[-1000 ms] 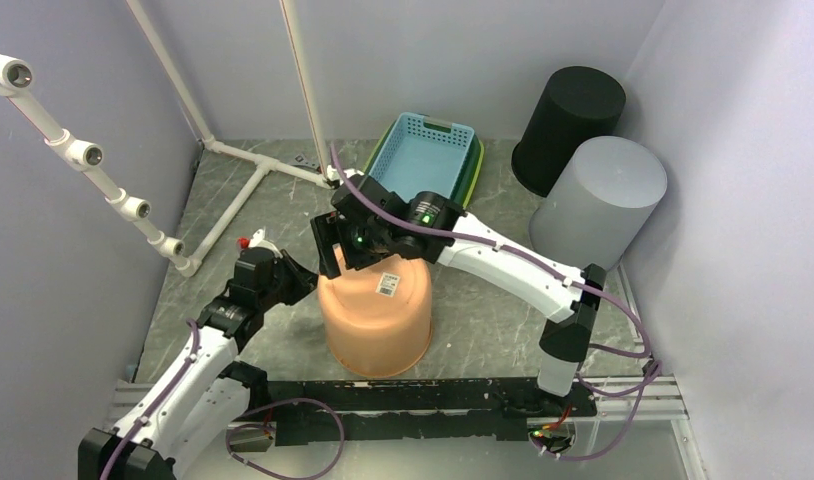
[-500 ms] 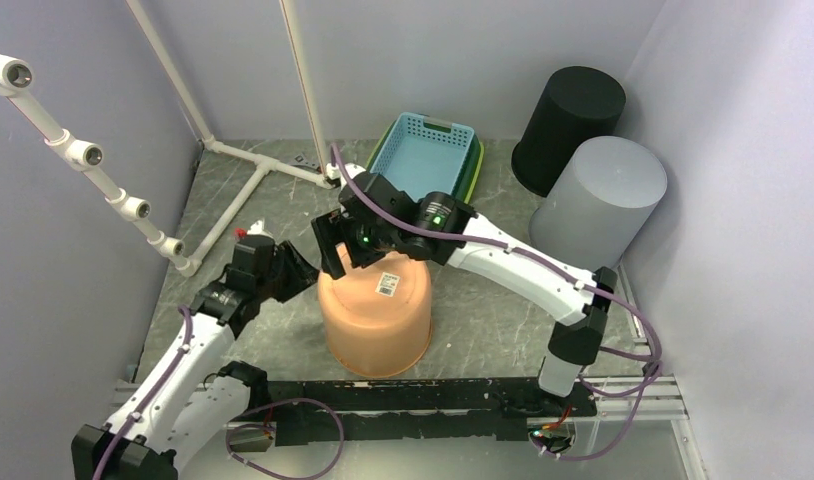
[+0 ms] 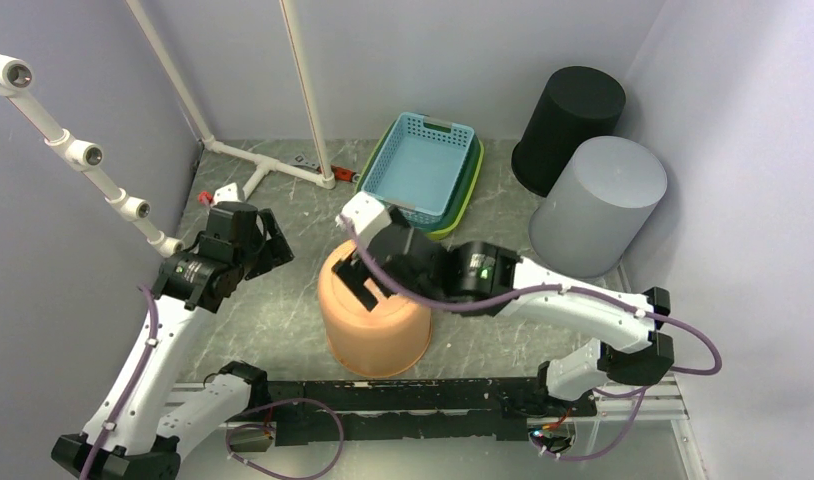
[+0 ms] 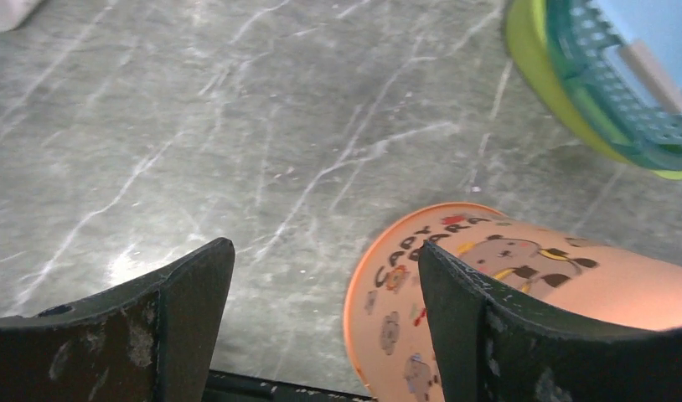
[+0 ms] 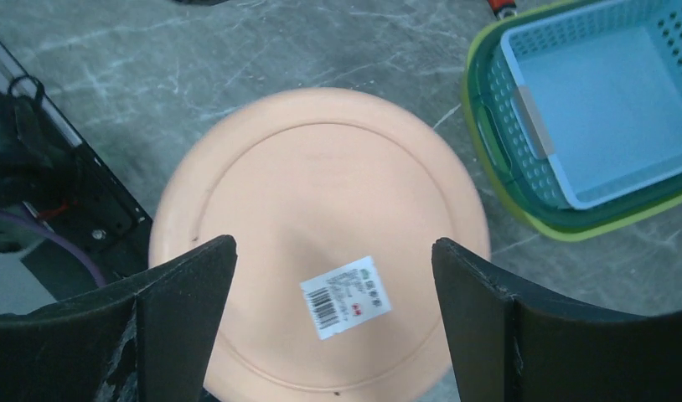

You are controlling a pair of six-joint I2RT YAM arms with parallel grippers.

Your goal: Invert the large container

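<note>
The large container [image 3: 375, 330] is an orange plastic tub standing mouth down on the grey table, its flat base facing up. In the right wrist view a barcode label [image 5: 344, 296] shows on that base. My right gripper [image 3: 361, 280] hovers over the container [image 5: 321, 193], open, with nothing between its fingers. My left gripper [image 3: 268, 240] is off to the left of the tub, apart from it and open. The left wrist view shows the tub's printed side [image 4: 505, 285] behind the right finger [image 4: 455, 301], with bare table and part of the tub's rim between the jaws.
A blue basket nested in a green one [image 3: 423, 170] sits behind the tub. A black bin [image 3: 568, 120] and a grey bin [image 3: 598, 200] stand at the back right. White pipes [image 3: 253, 185] run along the back left. A black rail [image 3: 433, 395] lines the near edge.
My left gripper has opened and pulled back to the left, away from the tub. My right gripper has shifted from the tub's far rim to over its base, opening slightly wider.
</note>
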